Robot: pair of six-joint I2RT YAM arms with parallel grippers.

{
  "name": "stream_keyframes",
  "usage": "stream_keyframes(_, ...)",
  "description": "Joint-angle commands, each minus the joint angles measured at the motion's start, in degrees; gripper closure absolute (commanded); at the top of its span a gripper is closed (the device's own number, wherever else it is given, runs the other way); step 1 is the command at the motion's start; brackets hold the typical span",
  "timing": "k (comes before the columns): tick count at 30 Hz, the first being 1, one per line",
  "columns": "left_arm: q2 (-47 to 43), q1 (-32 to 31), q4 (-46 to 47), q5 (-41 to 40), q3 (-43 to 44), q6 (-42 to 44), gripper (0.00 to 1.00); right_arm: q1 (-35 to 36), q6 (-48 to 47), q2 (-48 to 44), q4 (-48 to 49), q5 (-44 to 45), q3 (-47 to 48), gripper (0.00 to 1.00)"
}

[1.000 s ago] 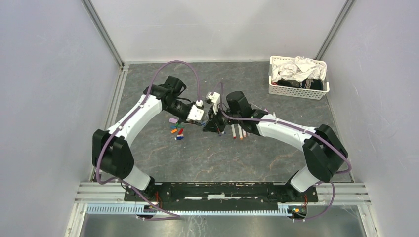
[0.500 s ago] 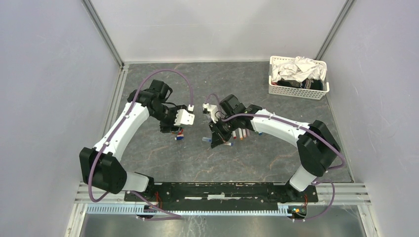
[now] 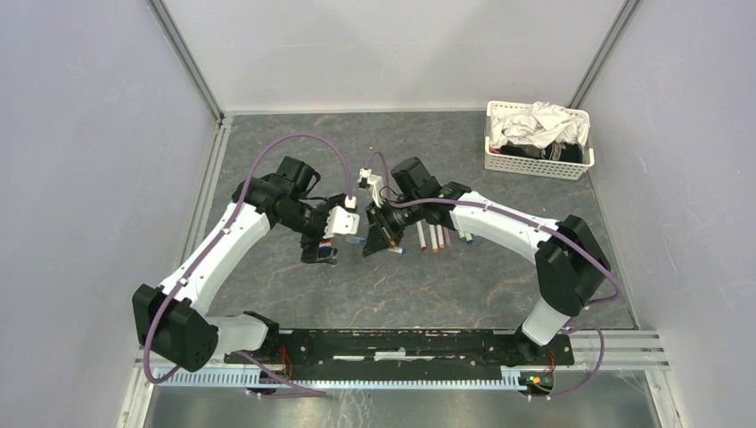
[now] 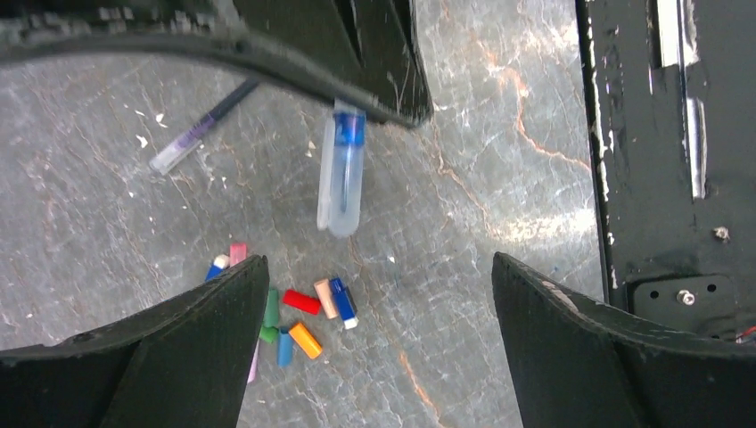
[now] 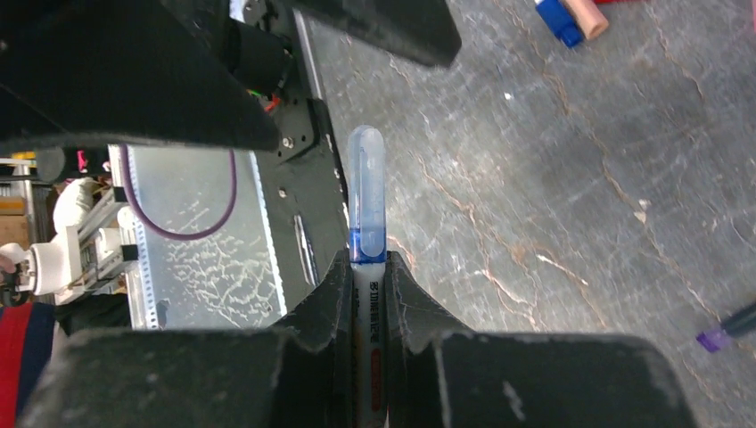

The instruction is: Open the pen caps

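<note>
Right pincer (image 5: 367,267) is almost closed, clamped on the white barrel of one pen (image 5: 369,312). Its clear, blue-banded cap (image 5: 366,187) sticks out past the fingertips and is still on. On my left wrist feed the left pincer (image 4: 374,285) stands wide open with nothing between its fingers, and that capped end hangs over the table just beyond them. Loose pen caps (image 4: 299,316) in red, orange, green, blue and pink lie clustered on the grey table (image 4: 464,178) under the left pincer. From above I see several pens (image 3: 435,236) lying side by side just right of the right pincer. A lilac-tipped pen (image 4: 198,134) lies apart. A white basket (image 3: 535,167) sits far right.
</note>
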Motion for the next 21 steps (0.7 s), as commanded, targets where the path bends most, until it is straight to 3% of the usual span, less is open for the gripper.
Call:
stream_keyframes(1,-1.4,-1.0,4.0,3.9,-0.2,-5.5,0.04,0.6,5.0,1.0,8.0,-4.2,2.7,1.0)
stream_keyframes(7,0.6,-1.8,4.0,4.2,0.4,-4.3,0.23,1.4,8.3,1.3,13.1,-6.1,2.4,1.0)
stream_keyframes(12,0.9,-2.6,4.0,4.2,1.0,-2.7,0.63,1.9,8.9,1.8,13.8,-6.8,2.6,0.91)
stream_keyframes(14,0.9,-2.9,3.9,3.9,1.5,-2.3,0.8,2.0,8.7,1.8,13.4,-7.1,2.6,0.83)
stream_keyframes(15,0.9,-2.9,3.6,3.6,1.7,-1.8,0.93,2.0,8.1,1.8,12.7,-7.2,2.6,0.75)
stream_keyframes(18,0.8,-2.9,2.5,1.5,2.2,-0.2,0.98,1.5,6.7,1.7,10.5,-7.9,1.7,0.64)
stream_keyframes(21,0.0,-2.9,1.9,-0.9,1.5,1.8,0.98,0.0,7.0,0.3,10.5,-8.8,-1.5,0.62)
